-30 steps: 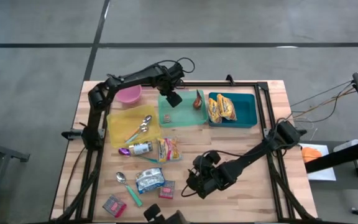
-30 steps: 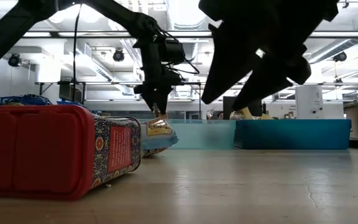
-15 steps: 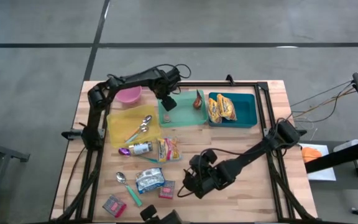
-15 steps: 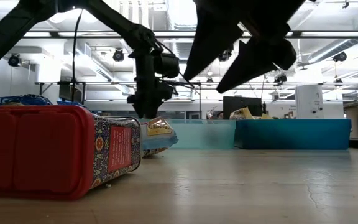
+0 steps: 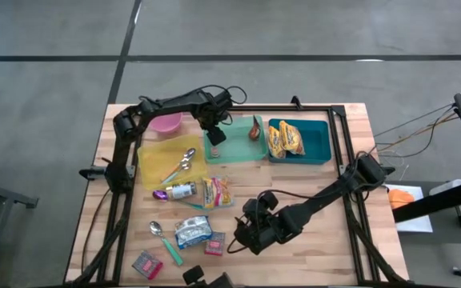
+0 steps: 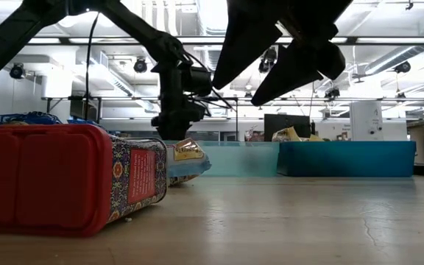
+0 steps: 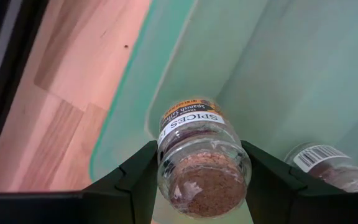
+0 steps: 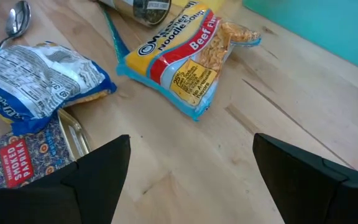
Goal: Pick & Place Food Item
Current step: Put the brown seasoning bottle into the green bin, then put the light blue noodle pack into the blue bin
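Setting: wooden table (image 5: 310, 240) stood on a grey floor, strewn with food packets, tins and spoons; the low view looked across it into a lit hall.
Left gripper: left gripper (image 7: 197, 186) hung over the green tray (image 5: 242, 149) at the table's far side, its jaws partly closed on a spice jar (image 7: 199, 149) with a cork-coloured top.
Task's thing: that jar sat between the fingers, just above the tray's floor near its rim; a second jar (image 7: 328, 167) lay beside it in the same tray.
Right gripper: right gripper (image 5: 246, 238) hovered low over the near table, jaws spread wide and holding nothing, with a beef noodle packet (image 8: 182, 59) and a blue-and-white packet (image 8: 39, 71) ahead of it.
Doing it well: I judged the placing best done by lowering until the jar's base met the tray, clear of the second jar, and only then letting go.
Hard to tell: whether the held jar already touched the tray was unclear; it was possibly a shade above it.
Cut off: the second jar ran out of the wrist picture, and the red tin (image 6: 65, 177) blocked much of the low view.
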Tool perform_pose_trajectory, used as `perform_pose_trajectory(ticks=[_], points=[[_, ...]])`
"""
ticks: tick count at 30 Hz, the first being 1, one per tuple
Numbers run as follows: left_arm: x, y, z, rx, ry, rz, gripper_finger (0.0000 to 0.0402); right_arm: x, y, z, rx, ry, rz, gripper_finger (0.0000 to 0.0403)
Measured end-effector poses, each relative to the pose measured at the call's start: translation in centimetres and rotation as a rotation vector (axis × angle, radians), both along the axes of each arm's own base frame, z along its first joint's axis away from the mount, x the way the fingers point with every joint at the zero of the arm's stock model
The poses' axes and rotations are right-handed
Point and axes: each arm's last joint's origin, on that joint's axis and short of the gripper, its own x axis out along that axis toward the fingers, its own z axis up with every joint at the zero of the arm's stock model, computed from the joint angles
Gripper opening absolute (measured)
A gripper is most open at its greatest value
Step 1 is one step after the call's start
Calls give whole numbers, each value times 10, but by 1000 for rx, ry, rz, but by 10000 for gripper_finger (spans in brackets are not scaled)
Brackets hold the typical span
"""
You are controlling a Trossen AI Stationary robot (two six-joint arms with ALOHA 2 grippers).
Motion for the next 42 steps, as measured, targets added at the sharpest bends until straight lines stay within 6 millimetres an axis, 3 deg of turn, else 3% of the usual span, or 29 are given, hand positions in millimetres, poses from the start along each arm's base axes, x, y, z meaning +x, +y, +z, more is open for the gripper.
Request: perform_pose_trajectory(ticks=[19, 26, 34, 42], points=[[-3, -5, -16, 2, 20, -116, 192, 1, 0, 0, 5, -8, 1, 336], [-2, -5, -16, 5, 14, -106, 268, 1, 0, 0, 7, -8, 2, 336], [2, -3, -14, 26, -21, -87, 277, 1, 0, 0, 7, -8, 2, 336], [4, -1, 0, 30, -13, -71, 279, 0, 1, 0, 7, -8, 3, 336]])
